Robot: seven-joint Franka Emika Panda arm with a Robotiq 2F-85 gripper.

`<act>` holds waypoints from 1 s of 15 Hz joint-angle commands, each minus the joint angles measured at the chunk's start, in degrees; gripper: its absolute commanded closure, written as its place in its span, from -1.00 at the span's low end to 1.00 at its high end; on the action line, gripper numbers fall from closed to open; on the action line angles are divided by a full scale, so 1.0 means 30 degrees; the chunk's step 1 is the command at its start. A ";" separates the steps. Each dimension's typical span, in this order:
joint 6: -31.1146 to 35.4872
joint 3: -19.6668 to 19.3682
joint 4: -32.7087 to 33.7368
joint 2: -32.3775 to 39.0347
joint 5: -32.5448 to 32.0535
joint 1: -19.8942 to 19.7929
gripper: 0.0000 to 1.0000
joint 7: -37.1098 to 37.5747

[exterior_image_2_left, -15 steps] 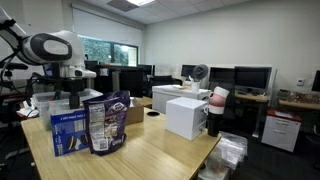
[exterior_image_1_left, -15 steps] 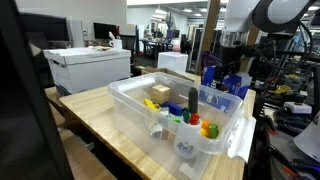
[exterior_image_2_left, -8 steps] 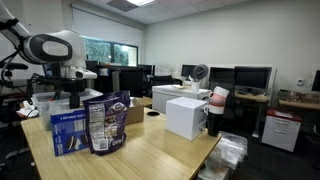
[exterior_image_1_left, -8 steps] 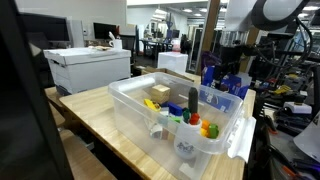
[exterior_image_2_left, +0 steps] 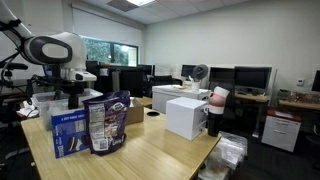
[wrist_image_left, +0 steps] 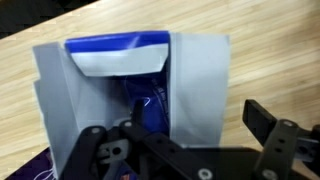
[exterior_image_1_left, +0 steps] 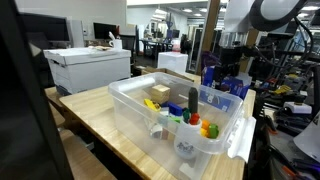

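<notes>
Poised over a blue-and-grey cardboard box (wrist_image_left: 130, 75) mid-frame on light wooden tabletop (wrist_image_left: 275, 40), with black gripper (wrist_image_left: 185, 150) spread apart, grasping nothing.

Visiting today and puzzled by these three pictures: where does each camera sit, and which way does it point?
An exterior view: beside the wooden table, looking across a clear bin toward the arm at the far end.
An exterior view: from another side of the table, facing the arm past a blue box and snack bag.
Wrist view: on the wrist, looking down onto a grey-and-blue carton; the gripper shows its spread fingers at the bottom.
Shared: both exterior views show the arm and table.
</notes>
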 commanded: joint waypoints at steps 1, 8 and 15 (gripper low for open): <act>0.0693 -0.0214 -0.0356 0.0413 0.0973 0.0294 -1.00 -0.1115; 0.0649 -0.0231 -0.0301 0.0911 0.1347 0.0532 -1.00 -0.1498; 0.0626 -0.0233 -0.0272 0.1225 0.1519 0.0573 -1.00 -0.1663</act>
